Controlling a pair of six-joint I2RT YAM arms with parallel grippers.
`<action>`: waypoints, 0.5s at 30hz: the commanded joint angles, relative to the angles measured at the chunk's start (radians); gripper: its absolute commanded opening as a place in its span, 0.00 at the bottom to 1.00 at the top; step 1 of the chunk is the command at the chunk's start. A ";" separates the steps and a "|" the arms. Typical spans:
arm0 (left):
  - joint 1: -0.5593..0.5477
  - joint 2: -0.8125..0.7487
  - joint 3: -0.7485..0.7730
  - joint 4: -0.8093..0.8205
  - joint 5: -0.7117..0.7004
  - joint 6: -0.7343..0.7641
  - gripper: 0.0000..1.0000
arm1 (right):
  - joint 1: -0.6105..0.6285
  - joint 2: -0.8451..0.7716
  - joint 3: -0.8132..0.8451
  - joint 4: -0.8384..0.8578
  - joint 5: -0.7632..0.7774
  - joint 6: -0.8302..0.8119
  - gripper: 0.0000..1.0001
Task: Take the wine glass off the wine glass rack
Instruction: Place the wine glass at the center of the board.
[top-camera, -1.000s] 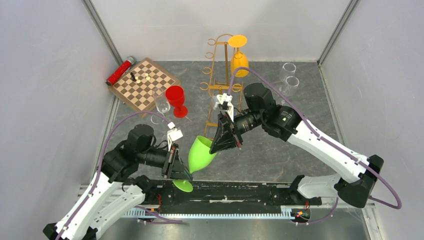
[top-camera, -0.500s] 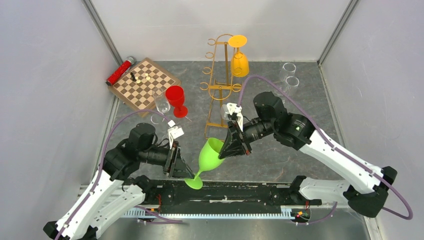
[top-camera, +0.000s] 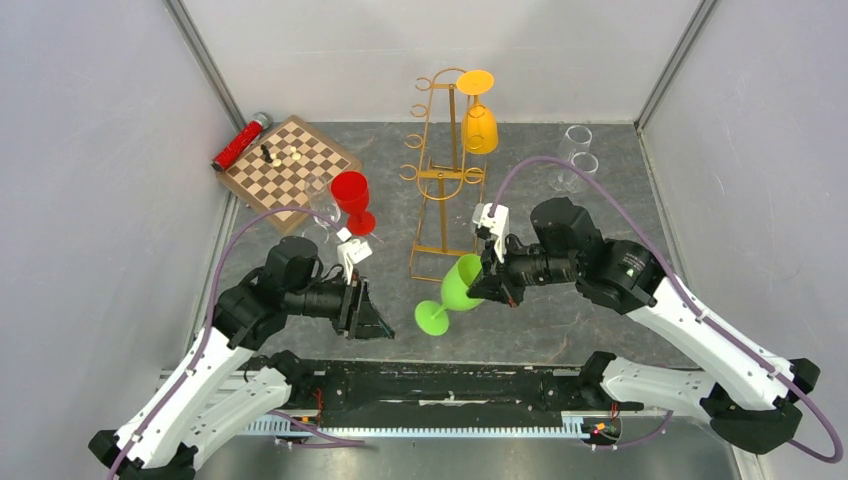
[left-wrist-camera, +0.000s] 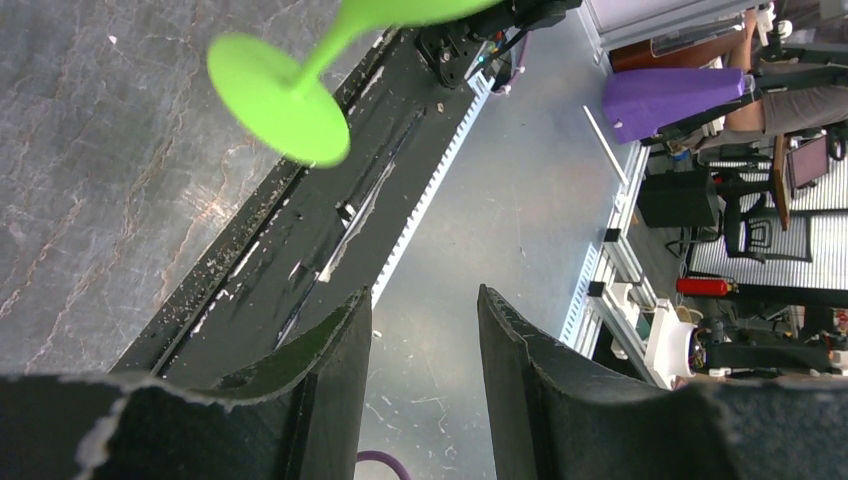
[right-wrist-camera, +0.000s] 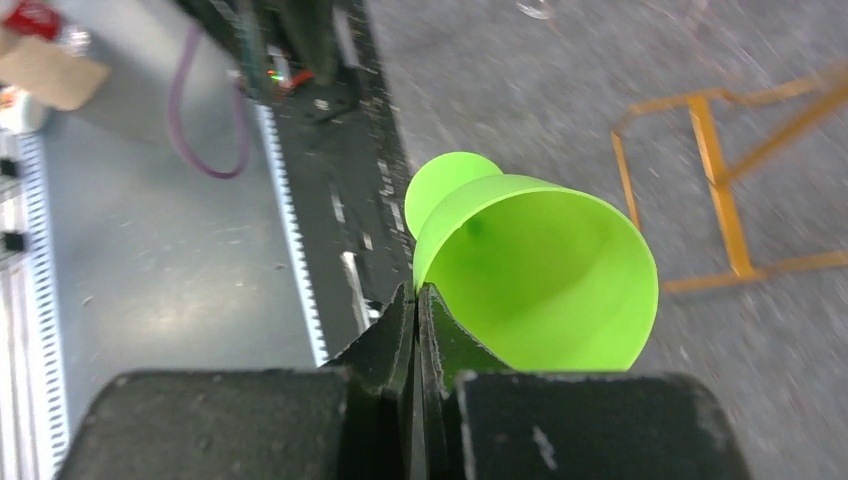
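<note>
1. Top view, change noted: since the earlier frame, the left gripper (top-camera: 383, 329) has let go of the green wine glass (top-camera: 462, 285) and drawn back. The right arm has carried the glass rightward.
2. Top view, present state: the right gripper (top-camera: 488, 287) pinches the glass by its rim. The glass is tilted, foot toward the left gripper, and lies just in front of the base of the wine glass rack (top-camera: 441, 180), clear of its hooks. A yellow wine glass (top-camera: 479, 126) hangs upside down on the rack.
3. Left wrist view: the left gripper (left-wrist-camera: 420, 300) stands partly open with nothing between its fingers (left-wrist-camera: 335, 345). The green foot (left-wrist-camera: 278, 95) is well apart from them.
4. Right wrist view: the right gripper (right-wrist-camera: 415, 295) is closed tight on the rim of the green bowl (right-wrist-camera: 545, 280). The rack's wire base (right-wrist-camera: 722, 205) lies beyond.
</note>
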 joint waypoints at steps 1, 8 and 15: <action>0.000 0.008 0.000 0.068 -0.010 0.022 0.50 | -0.026 0.001 0.091 -0.115 0.277 0.014 0.00; 0.001 0.008 -0.017 0.077 0.009 0.046 0.50 | -0.146 0.018 0.143 -0.227 0.422 0.014 0.00; 0.001 -0.007 -0.051 0.114 0.052 0.045 0.49 | -0.326 0.042 0.139 -0.236 0.494 0.015 0.00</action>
